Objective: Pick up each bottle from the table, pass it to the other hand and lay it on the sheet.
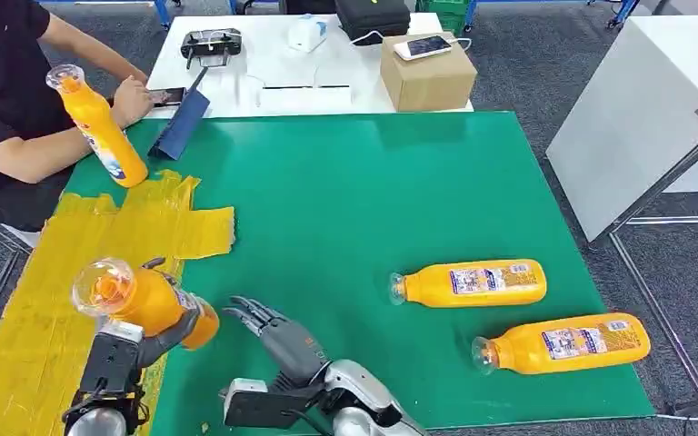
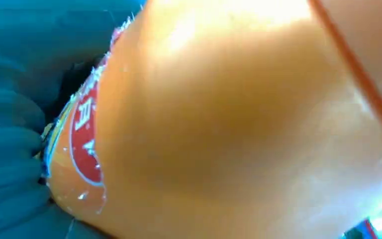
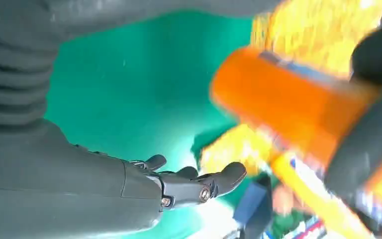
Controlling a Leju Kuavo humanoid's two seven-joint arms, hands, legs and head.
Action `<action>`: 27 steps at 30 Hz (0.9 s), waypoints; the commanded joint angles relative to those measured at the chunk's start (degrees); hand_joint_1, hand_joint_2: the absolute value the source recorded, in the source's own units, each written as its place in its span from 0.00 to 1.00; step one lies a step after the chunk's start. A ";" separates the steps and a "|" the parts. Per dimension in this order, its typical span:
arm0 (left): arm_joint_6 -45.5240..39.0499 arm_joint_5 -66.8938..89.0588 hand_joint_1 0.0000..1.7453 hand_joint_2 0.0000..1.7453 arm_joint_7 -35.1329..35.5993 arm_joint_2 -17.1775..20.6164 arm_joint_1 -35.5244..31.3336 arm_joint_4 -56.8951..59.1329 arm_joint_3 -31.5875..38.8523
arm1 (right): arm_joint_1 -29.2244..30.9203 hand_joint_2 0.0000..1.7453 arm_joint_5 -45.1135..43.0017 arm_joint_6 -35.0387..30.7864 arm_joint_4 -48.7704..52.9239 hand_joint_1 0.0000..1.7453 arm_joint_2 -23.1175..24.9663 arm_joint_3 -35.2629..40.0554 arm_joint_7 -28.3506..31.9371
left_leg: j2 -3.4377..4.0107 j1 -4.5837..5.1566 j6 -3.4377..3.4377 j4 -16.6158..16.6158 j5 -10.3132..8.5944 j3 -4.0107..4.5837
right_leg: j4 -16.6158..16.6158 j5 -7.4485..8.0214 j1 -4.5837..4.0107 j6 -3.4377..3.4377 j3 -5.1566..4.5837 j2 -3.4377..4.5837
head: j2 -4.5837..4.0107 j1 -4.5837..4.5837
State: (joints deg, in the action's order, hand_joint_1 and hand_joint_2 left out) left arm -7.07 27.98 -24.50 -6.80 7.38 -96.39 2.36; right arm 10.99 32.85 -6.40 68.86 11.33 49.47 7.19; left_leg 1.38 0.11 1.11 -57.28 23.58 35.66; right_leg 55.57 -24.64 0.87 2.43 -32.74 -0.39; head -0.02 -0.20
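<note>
Head view: an orange bottle (image 1: 141, 300) is gripped by the left hand (image 1: 150, 341) and held tilted above the near left of the green surface (image 1: 345, 209), at the edge of the yellow sheet (image 1: 73, 272), with its clear cap end raised towards the camera. The right hand (image 1: 268, 327) is seen just beside that bottle, fingers spread and extended towards it, with nothing held. Two further bottles (image 1: 473, 282) (image 1: 568, 343) are observed lying on their sides on the green surface, well to the right. A fourth bottle (image 1: 95, 123) stands upright beside a person (image 1: 9, 91) at the far left corner.

Left wrist view: the held bottle (image 2: 229, 124) is recorded at very close range, its red label (image 2: 87, 149) facing the hand.

Right wrist view: the right hand's fingers (image 3: 199, 181) are shown extended and apart, empty, over the green surface. The held bottle (image 3: 283, 104) appears blurred beyond them, clasped by the dark fingers of the left hand (image 3: 373, 134).
</note>
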 commanded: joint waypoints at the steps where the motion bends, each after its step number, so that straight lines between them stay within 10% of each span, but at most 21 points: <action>1: -18.32 27.46 1.00 1.00 0.14 0.72 0.97 0.60 6.80 | -7.94 0.00 -1.40 1.68 22.21 0.00 -14.94 -10.84 2.38 | -0.36 -0.06 -0.05 -0.01 0.09 -0.23 | -0.09 -0.12 -0.05 -0.07 0.37 -0.22 | 0.00 0.02; 5: -32.38 60.73 1.00 1.00 11.66 1.59 1.76 8.87 5.95 | -11.06 0.00 -2.69 2.05 27.54 0.00 -19.77 -14.16 4.67 | -0.33 0.14 0.01 0.09 0.03 -0.17 | -0.11 -0.08 0.14 -0.02 0.29 -0.24 | 0.00 0.02; 7: -28.60 62.02 1.00 1.00 27.16 13.93 0.57 15.78 -3.87 | -11.48 0.00 -3.38 2.07 29.53 0.00 -21.35 -15.66 5.02 | -0.22 0.20 0.00 0.12 0.05 -0.23 | -0.11 -0.06 0.19 -0.04 0.28 -0.13 | 0.00 0.02; 8: -27.12 62.02 1.00 1.00 45.20 24.22 -4.06 19.95 -20.28 | -11.08 0.00 -4.00 2.81 30.19 0.00 -21.95 -16.24 4.98 | -0.40 0.20 -0.04 0.15 0.07 -0.34 | -0.13 -0.12 0.18 -0.09 0.45 -0.26 | 0.00 0.02; 9: -25.96 62.02 1.00 1.00 49.26 24.76 -5.62 22.28 -25.20 | -10.89 0.00 -4.38 2.92 30.40 0.00 -22.03 -16.72 4.99 | -0.46 0.17 -0.07 0.10 0.12 -0.39 | -0.10 -0.16 0.16 -0.14 0.52 -0.26 | 0.00 0.00; 19: -19.39 62.02 1.00 1.00 46.10 22.15 -9.36 32.91 -26.84 | -9.93 0.00 -6.05 4.89 30.92 0.00 -22.13 -19.31 4.92 | -0.26 0.16 0.05 0.05 0.00 -0.20 | -0.03 -0.07 0.15 -0.03 0.25 -0.14 | 0.00 0.00; 20: -19.05 62.02 0.72 1.00 47.83 22.89 -9.95 33.36 -28.72 | -9.87 0.00 -5.99 4.92 30.62 0.00 -21.96 -19.28 4.89 | -0.25 0.22 0.04 0.06 -0.03 -0.17 | -0.02 -0.03 0.22 -0.02 0.21 -0.13 | 0.00 0.02; 21: -19.11 62.02 0.00 1.00 48.56 23.27 -10.23 33.46 -29.47 | -9.88 0.00 -5.99 4.92 30.53 0.00 -21.86 -19.26 4.89 | -0.35 0.22 -0.01 0.07 -0.01 -0.29 | -0.02 -0.07 0.23 -0.08 0.35 -0.18 | 0.00 0.04; 27: -19.75 62.02 0.00 1.00 47.14 22.49 -9.27 32.44 -28.14 | -9.95 0.00 -5.76 4.98 29.86 0.00 -21.27 -19.08 4.84 | -0.33 0.22 0.01 0.06 -0.04 -0.32 | -0.01 0.01 0.22 -0.05 0.36 -0.19 | 0.00 0.04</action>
State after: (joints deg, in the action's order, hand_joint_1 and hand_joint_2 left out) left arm -27.15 90.05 23.36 14.47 -1.11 -69.48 -22.07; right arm 0.56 27.06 -1.86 99.60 -9.66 30.97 12.26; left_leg 1.08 0.36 1.24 -57.24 23.52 35.46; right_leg 55.61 -24.64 1.12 2.51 -32.48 -0.68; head -0.02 -0.15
